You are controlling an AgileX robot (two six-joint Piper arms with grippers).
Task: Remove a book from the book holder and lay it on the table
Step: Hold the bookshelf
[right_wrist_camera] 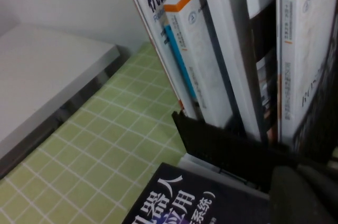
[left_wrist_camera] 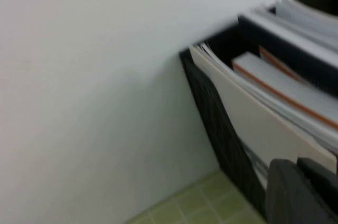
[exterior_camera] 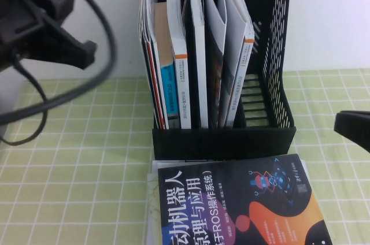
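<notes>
**Book holder stocked, stacked books flat in front**

While both arms stand clear of the books, the book holder (exterior_camera: 272, 54) sits upright at upper centre of the high view on the surface (exterior_camera: 75, 164). About six books stand in it; the exact count is uncertain where pages overlap. Which of these is the white ROS2 book cannot be confirmed; one white, orange-striped candidate (exterior_camera: 243, 77) stands towards the holder's right side. One black and orange book (exterior_camera: 231, 204) lies flat on at least one other at lower centre, just before the holder's front lip. The left gripper (exterior_camera: 52, 19) hangs at upper left beside the holder; its opening cannot be judged. The right gripper (exterior_camera: 354, 126) shows at the right edge, closed and holding nothing.
</notes>
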